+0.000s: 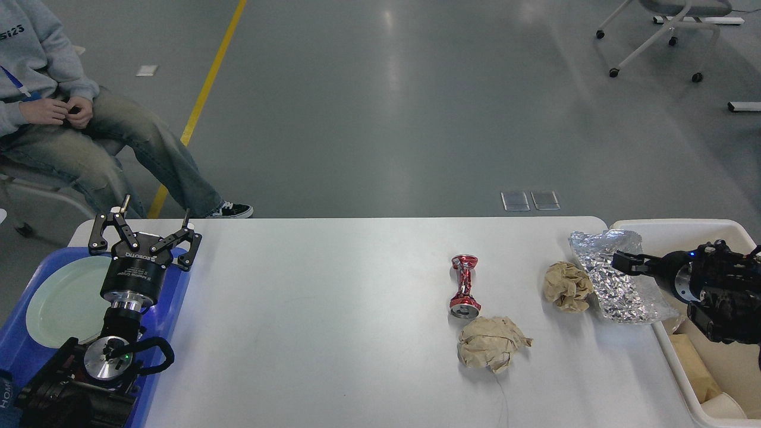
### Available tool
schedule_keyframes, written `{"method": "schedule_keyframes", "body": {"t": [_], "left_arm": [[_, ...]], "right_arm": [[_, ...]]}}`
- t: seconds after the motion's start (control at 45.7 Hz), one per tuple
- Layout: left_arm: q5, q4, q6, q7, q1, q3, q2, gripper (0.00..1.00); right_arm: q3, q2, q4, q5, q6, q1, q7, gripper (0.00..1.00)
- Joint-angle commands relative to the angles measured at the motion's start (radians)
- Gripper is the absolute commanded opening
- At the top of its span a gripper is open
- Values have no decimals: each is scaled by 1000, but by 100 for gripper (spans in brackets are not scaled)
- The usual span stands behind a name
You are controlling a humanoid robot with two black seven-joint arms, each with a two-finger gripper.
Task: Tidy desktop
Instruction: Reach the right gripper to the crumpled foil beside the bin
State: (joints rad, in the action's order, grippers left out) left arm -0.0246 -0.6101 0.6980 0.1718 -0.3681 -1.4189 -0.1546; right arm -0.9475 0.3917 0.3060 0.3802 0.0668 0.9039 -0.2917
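Observation:
The white desktop [333,309] holds a crushed red can [465,286], a brown paper ball [493,343] in front of it, a second brown paper ball [568,286] and a crumpled silver foil bag [612,284] at the right end. My right gripper [624,262] comes in from the right over the bin's rim. Its tip is over the foil bag, dark and side-on, and its fingers cannot be told apart. My left gripper [154,217] is open and empty, pointing level over the blue tray.
A blue tray [169,309] with a pale green plate [62,300] sits at the left end. A beige bin [672,227] with paper scraps stands at the right end. A seated person [71,119] is at the far left, and an office chair [666,30] is at the far right.

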Motion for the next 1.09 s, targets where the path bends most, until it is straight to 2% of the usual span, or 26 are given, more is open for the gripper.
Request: {"method": "schedule_keyframes", "body": {"t": [0.0,0.066,0.35,0.416,0.481,0.547,0.634,0.7,0.766,0.831,0.919,1.072], "left_arm": [[0,0,0,0,0,0,1,96],[0,1,0,0,0,0,0,96],[0,0,0,0,0,0,0,96],[0,0,0,0,0,0,0,96],[0,0,0,0,0,0,0,96],[0,0,0,0,0,0,0,96],[0,0,0,0,0,0,0,96],[0,0,0,0,0,0,0,96],[0,0,0,0,0,0,0,96],[0,0,0,0,0,0,0,96],[0,1,0,0,0,0,0,96],[0,0,0,0,0,0,0,96]], "right_arm": [[23,87,234,11,5,116,-14,98],[13,88,271,17,7,132,-4,98],[16,58,231,45,7,70,14,98],[27,76,240,32,-22,121,16,98],[36,134,274,-33,-132,196,23,98],[35,185,289,-168,-312,262,83,98],[30,207,289,-366,-534,314,227,98],[30,229,292,-498,-642,328,313,98],[30,251,314,-598,-712,333,358,98],[29,262,389,-665,-746,352,384,98],[29,263,478,-724,-736,375,413,98],[27,245,461,-781,-627,322,417,98]]}}
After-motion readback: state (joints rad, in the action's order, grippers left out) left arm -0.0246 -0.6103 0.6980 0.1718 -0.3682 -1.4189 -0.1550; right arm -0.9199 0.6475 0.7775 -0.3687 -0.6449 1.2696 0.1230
